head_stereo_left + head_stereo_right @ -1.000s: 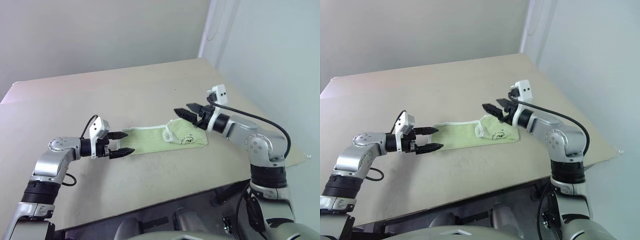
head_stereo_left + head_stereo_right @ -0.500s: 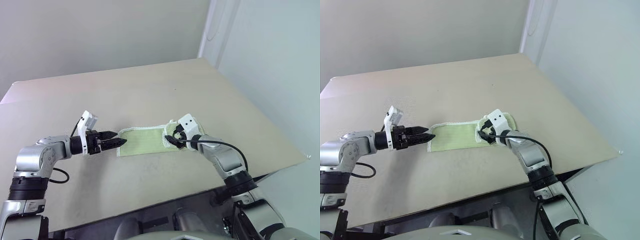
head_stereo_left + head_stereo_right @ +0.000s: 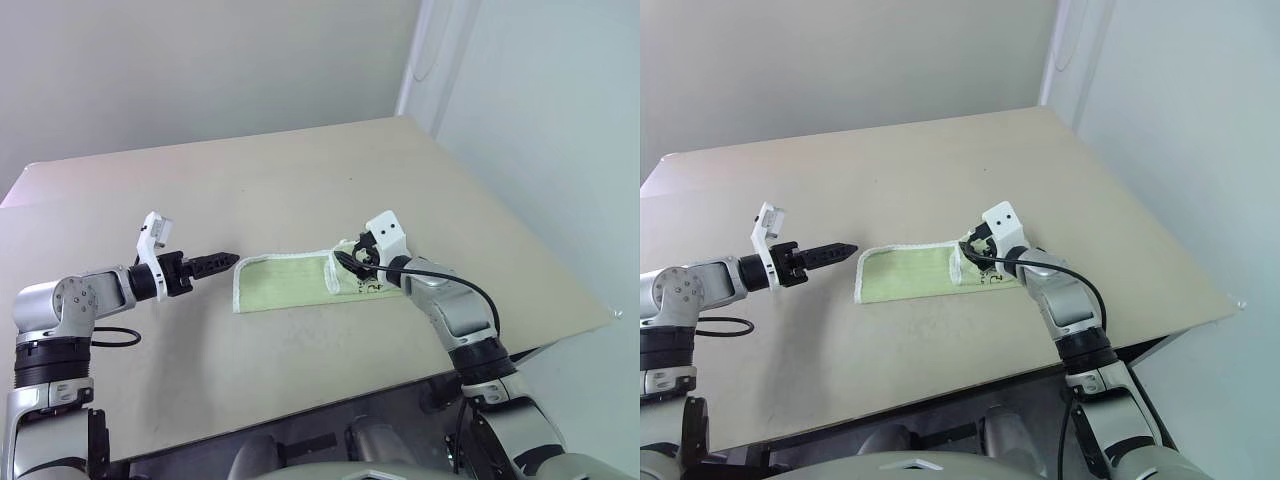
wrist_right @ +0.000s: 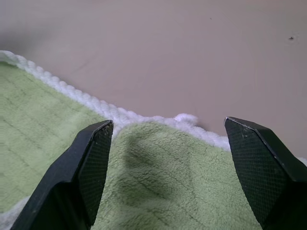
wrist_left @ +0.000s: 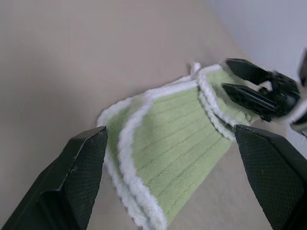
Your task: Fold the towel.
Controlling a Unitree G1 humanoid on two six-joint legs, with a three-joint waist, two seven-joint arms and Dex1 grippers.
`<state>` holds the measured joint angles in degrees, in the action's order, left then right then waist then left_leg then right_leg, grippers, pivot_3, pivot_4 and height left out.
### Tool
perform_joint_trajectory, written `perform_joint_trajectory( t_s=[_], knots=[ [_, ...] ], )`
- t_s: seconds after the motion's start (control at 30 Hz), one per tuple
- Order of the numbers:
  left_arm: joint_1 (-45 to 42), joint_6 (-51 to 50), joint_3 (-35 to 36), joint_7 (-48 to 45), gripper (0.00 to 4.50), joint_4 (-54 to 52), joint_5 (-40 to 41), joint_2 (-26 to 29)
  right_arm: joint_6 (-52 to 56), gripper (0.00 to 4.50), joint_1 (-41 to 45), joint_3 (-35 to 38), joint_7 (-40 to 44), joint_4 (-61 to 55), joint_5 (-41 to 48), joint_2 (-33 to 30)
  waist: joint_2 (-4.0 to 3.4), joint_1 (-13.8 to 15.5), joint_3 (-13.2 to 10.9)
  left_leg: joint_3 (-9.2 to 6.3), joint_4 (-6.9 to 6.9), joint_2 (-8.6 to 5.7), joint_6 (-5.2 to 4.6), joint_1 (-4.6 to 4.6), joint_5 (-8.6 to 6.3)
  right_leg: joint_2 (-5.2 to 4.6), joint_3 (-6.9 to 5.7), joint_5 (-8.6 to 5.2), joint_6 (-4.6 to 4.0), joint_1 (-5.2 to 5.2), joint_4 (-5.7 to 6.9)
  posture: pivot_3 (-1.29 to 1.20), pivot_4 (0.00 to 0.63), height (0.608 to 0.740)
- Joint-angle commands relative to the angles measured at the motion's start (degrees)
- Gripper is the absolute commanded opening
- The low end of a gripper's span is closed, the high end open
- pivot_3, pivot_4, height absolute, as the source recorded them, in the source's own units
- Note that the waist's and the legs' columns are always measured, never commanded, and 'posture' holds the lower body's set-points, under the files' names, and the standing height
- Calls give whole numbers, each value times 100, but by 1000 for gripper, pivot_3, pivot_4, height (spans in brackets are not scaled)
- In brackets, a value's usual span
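Green towel (image 3: 285, 283), just one, lies on one table (image 3: 300, 180) between two spread, empty claws, left (image 3: 222, 260) and right (image 3: 349, 262).

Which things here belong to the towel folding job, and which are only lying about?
Belongs to the job:
- towel, folded into a strip on the table
- left gripper, open, just off its left end
- right gripper, open, over its right end

Only there:
- table, which bears the towel
- wall
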<state>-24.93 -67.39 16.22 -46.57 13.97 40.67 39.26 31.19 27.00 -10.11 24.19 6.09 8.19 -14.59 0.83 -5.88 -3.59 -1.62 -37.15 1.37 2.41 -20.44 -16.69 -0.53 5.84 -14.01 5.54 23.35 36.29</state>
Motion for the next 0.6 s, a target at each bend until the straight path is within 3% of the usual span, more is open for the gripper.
perform_joint_trajectory(
  t_s=[0.03, 0.37, 0.6],
  knots=[
    [-265, -426, -36, 152, 4390, 401, -67, 149, 238, 3886, 13, 248, 35, -474, 162, -15, 0, 0, 0, 0, -1, 0, 0, 0, 0, 0, 0, 0, 0, 0, 0, 0, 0, 740],
    [-672, -798, -563, 96, 4390, 1058, -236, -77, 773, 3886, -40, 472, -63, -732, 351, 104, 2, 24, 1, -3, -1, -4, 1, -2, 1, -2, -2, 4, -8, -2, 0, 0, 0, 740],
    [-855, -697, -930, -18, 4390, 1391, -413, -638, 933, 3886, -173, 520, -185, -879, 300, 113, -10, 100, 10, -11, -6, -19, 2, 4, 1, -13, -2, 2, -5, -17, -1, 0, 0, 740]
  ],
)
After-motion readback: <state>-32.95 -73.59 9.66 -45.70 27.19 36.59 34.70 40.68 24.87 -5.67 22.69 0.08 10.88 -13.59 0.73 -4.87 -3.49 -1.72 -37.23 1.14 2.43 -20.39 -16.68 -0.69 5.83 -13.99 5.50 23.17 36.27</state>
